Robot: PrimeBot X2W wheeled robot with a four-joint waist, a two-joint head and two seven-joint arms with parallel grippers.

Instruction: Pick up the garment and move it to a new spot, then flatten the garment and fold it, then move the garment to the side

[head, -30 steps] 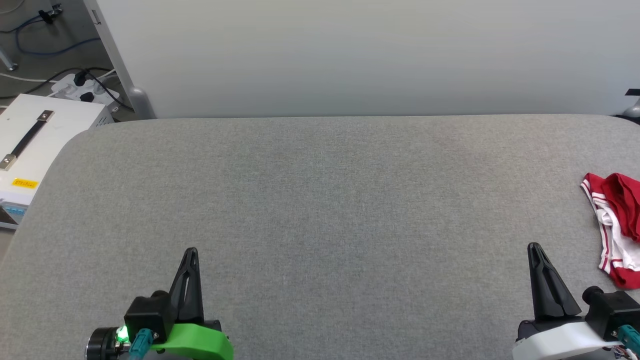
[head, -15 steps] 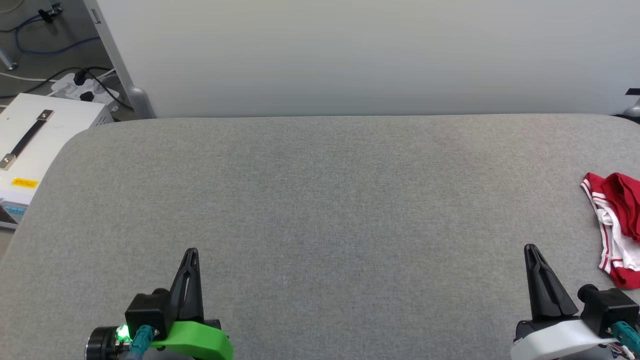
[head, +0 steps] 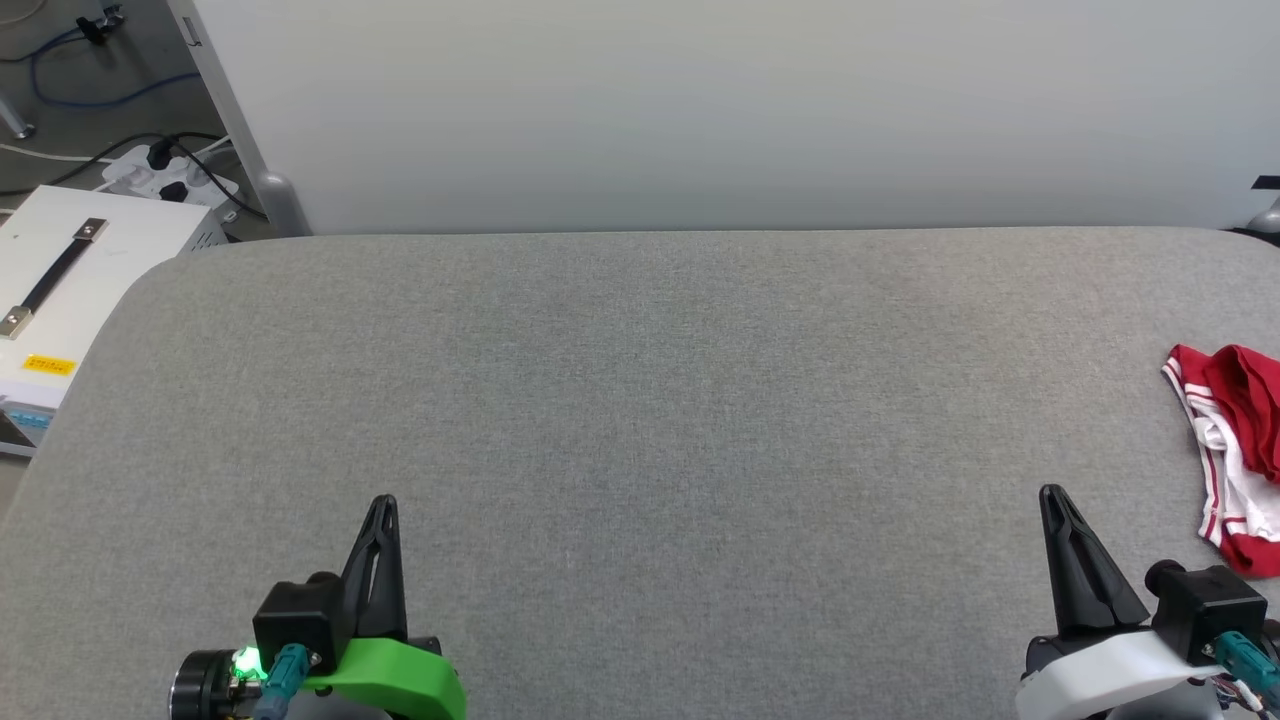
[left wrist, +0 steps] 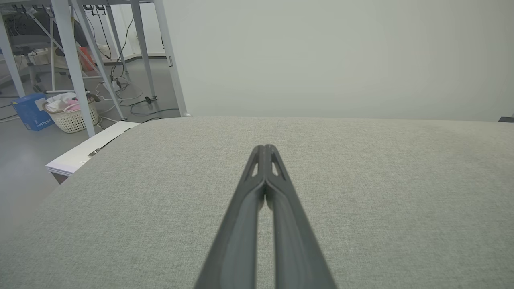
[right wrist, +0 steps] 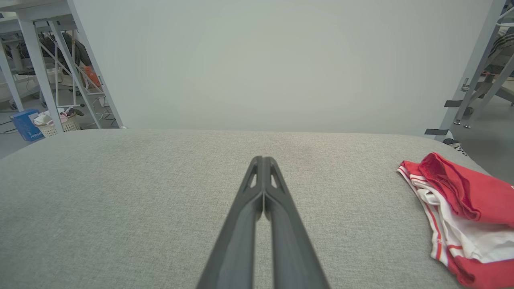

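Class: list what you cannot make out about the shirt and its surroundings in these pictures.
- Shirt: cut off by the right edge in head and right wrist views.
- Any print on it: hidden in its own crumpled folds.
- Yellow label, head view: too small to read.

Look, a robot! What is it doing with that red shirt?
Nothing is being handled right now. The robot's left gripper and right gripper are both shut and hold nothing, near the front of a grey table. The shirt, red with white, lies crumpled by the table's right edge, apart from the right gripper. It has not been picked up yet, so the moving, flattening and folding are all to come.
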